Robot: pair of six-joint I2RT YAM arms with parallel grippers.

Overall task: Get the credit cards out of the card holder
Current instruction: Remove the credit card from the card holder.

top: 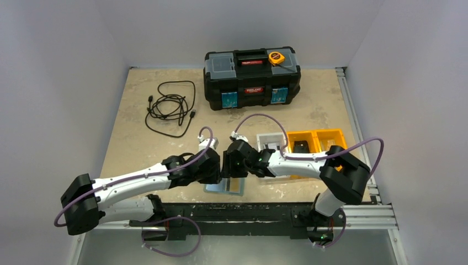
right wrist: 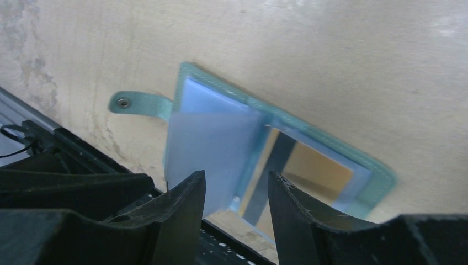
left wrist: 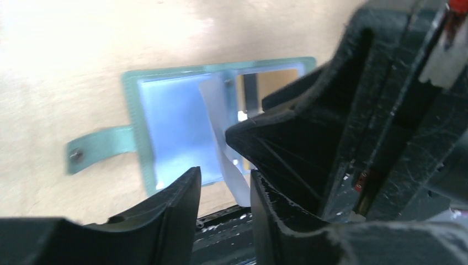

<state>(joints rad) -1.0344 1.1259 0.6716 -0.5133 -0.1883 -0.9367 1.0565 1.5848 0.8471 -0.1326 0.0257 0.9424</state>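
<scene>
The teal card holder [top: 212, 188] lies open on the table near the front edge, its side tab [left wrist: 99, 146] pointing left. A pale blue inner leaf [right wrist: 209, 146] stands up from its middle. The tan-orange card [right wrist: 320, 168] sits in the right-hand pocket, with a dark strip [right wrist: 276, 163] beside it; I cannot tell whether that strip is the black card. My left gripper [left wrist: 225, 190] is open just above the holder's near edge, with the leaf's tip [left wrist: 234, 182] between its fingers. My right gripper [right wrist: 236, 185] is open over the holder's middle, close beside the left one [top: 219, 174].
A black toolbox [top: 252, 77] with a yellow tape measure [top: 276, 57] on top stands at the back. A coiled black cable [top: 171, 107] lies at the back left. A white bin [top: 270, 144] and orange bins [top: 317, 141] stand at the right. The black front rail [top: 248, 212] runs just below the holder.
</scene>
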